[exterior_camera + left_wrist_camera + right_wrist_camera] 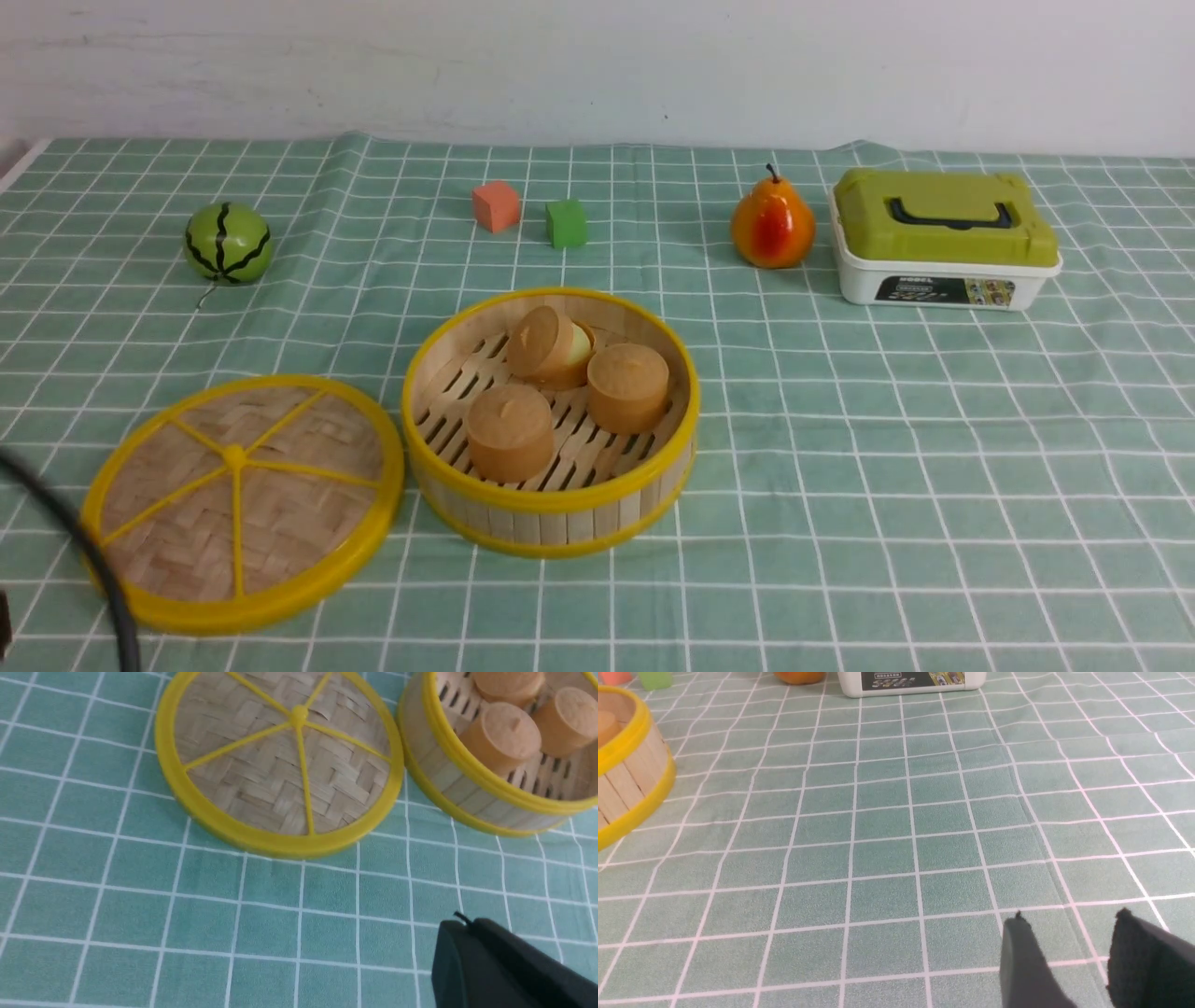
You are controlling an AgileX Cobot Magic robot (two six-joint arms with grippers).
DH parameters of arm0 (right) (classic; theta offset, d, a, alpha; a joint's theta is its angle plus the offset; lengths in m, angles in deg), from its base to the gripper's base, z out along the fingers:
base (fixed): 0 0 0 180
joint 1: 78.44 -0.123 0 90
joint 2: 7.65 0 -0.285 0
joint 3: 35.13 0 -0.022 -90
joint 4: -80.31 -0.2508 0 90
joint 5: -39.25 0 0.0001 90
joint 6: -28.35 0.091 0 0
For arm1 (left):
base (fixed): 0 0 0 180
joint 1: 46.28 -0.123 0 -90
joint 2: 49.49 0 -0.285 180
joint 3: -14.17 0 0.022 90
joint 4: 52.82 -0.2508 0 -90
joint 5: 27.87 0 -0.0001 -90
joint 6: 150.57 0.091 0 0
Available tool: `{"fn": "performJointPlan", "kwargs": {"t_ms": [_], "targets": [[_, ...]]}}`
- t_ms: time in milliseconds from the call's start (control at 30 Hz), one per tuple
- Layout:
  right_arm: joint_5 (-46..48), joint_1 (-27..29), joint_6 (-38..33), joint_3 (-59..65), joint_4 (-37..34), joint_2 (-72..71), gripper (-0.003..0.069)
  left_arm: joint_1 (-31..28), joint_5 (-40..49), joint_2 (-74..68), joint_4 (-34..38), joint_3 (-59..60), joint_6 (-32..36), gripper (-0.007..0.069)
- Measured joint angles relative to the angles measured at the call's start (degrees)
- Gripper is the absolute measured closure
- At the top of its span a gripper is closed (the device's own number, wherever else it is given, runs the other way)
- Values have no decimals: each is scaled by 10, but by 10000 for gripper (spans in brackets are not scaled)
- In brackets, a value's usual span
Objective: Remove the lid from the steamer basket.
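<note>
The lid, a woven tan disc with a yellow rim and spokes, lies flat on the cloth just left of the steamer basket. The basket stands uncovered, with three tan buns on its slatted floor. In the left wrist view my left gripper is shut on nothing and hovers over bare cloth, a short way from the lid and the basket. My right gripper is open and empty over the cloth, well to the right of the basket.
At the back stand a toy watermelon, an orange cube, a green cube, a pear and a white box with an olive-green lid. A black cable crosses the lower left corner, over the lid's edge.
</note>
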Motion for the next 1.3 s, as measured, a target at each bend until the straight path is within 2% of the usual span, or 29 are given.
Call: {"fn": "performJointPlan", "kwargs": {"t_ms": [100, 167, 267, 367, 767, 967, 1300], "targets": [[0, 0, 0, 0, 0, 0, 418, 0, -19, 108, 28, 66, 30, 637], [0, 0, 0, 0, 0, 0, 418, 0, -61, 207, 51, 105, 41, 637], [0, 0, 0, 0, 0, 0, 418, -1, -136, 262, 61, 128, 44, 637], [0, 0, 0, 0, 0, 0, 418, 0, -165, 258, 65, 133, 43, 637], [-1, 0, 0, 0, 0, 0, 418, -1, -161, 171, 66, 135, 37, 637], [-1, 0, 0, 0, 0, 0, 418, -1, -166, 165, 41, 137, 37, 636], [-1, 0, 0, 0, 0, 0, 418, -1, -234, 232, 1, 255, 37, 635]]}}
